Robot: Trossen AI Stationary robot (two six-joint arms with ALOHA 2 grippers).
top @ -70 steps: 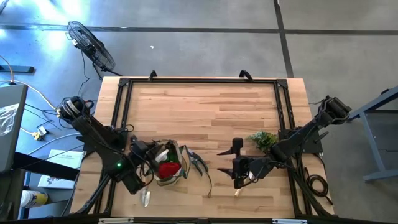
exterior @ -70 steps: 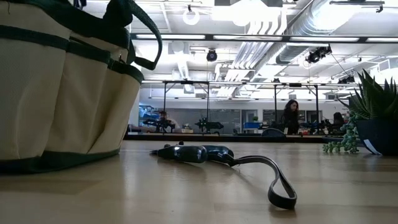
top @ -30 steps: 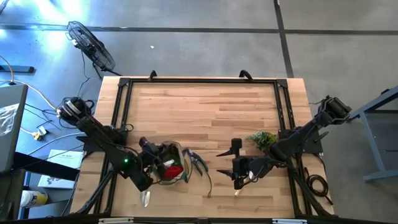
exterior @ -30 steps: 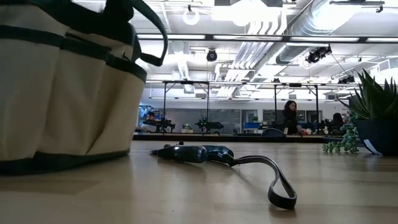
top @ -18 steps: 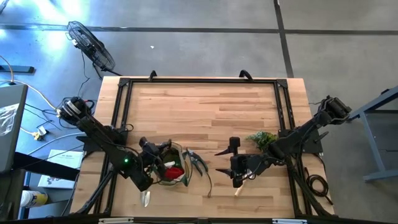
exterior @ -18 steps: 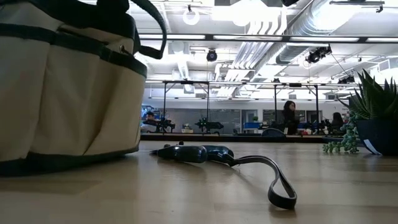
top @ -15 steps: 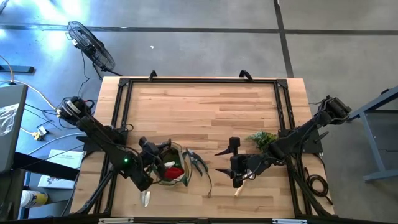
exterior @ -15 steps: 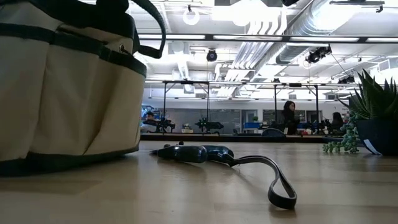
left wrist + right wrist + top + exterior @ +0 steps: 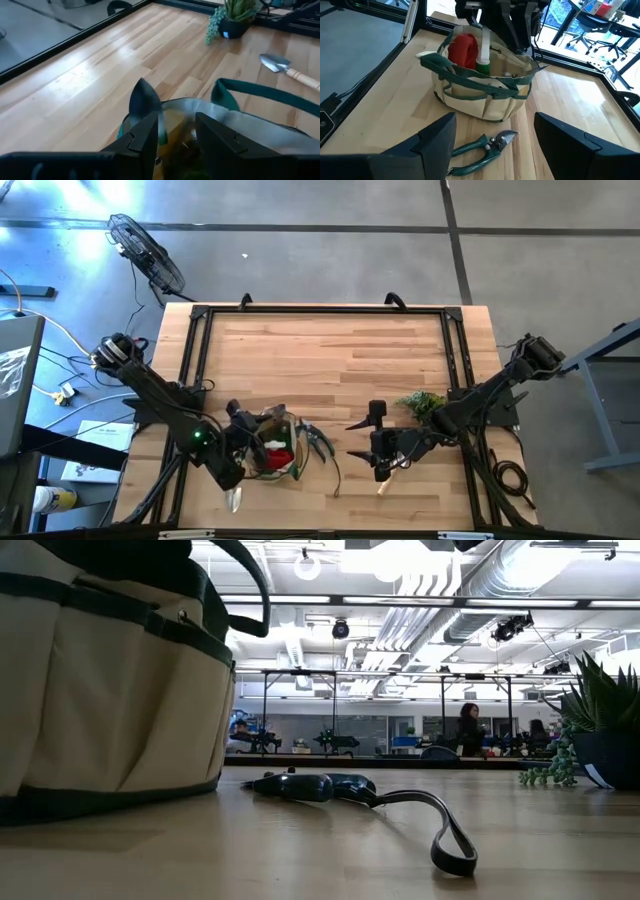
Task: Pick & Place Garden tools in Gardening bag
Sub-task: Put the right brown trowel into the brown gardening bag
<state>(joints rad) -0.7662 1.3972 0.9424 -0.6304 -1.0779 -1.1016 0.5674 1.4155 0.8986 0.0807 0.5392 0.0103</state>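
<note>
The left hand (image 9: 247, 442) hangs over the mouth of the gardening bag (image 9: 482, 85) at the counter's (image 9: 330, 350) near-left part, fingers partly apart around what looks like a trowel (image 9: 144, 100) blade standing in the bag; whether they actually pinch it I cannot tell. The risk is that a loose tool snags the loop handle (image 9: 260, 92) or tips the soft bag, spilling the red cloth (image 9: 462, 50) and green item (image 9: 482, 62) already inside. The right hand (image 9: 385, 452) waits wide apart and empty near the pruners (image 9: 482, 147) beside the bag; reaching low, it could shove them away or nudge the bag
</note>
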